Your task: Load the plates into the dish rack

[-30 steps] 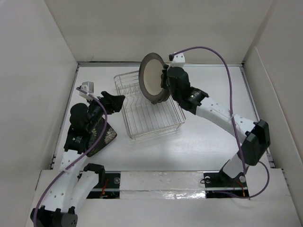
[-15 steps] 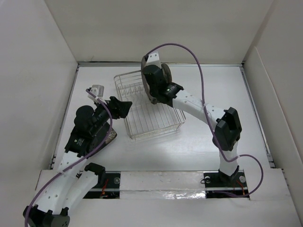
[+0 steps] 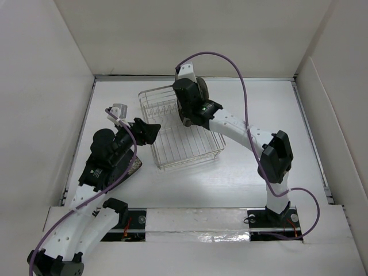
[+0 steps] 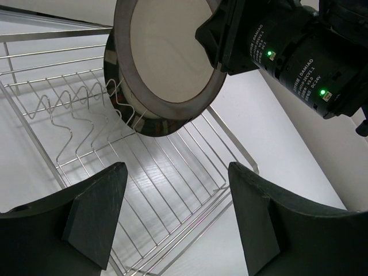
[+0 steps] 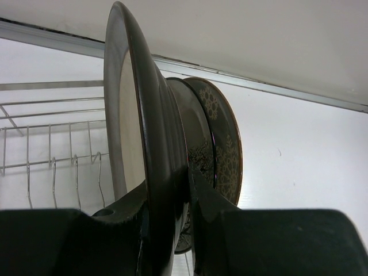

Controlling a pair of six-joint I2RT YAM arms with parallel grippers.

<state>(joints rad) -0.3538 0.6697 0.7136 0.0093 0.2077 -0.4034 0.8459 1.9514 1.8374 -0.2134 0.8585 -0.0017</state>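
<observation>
My right gripper [image 5: 169, 213] is shut on the rim of the round beige plate with a dark rim [image 5: 129, 132]. It holds the plate upright over the far end of the silver wire dish rack [image 3: 184, 144]. A dark plate with a patterned rim [image 5: 224, 144] stands right behind it. In the left wrist view the beige plate [image 4: 167, 52] hangs just above the rack's prongs [image 4: 75, 109]. My left gripper [image 4: 177, 172] is open and empty, high at the rack's left side [image 3: 146, 131]. The square black floral plate [image 3: 133, 165] lies under my left arm. The steel plates are out of view.
White walls enclose the table on the left, back and right. The right arm [image 3: 247, 135] stretches across the rack's right side. A purple cable [image 3: 230, 63] loops above it. The left arm [image 3: 106, 152] covers most of the floral plate.
Over the last second my right arm swung the beige plate left and turned it edge-on over the rack's far end. My left gripper shifted slightly towards the rack. Little has moved in the last half second.
</observation>
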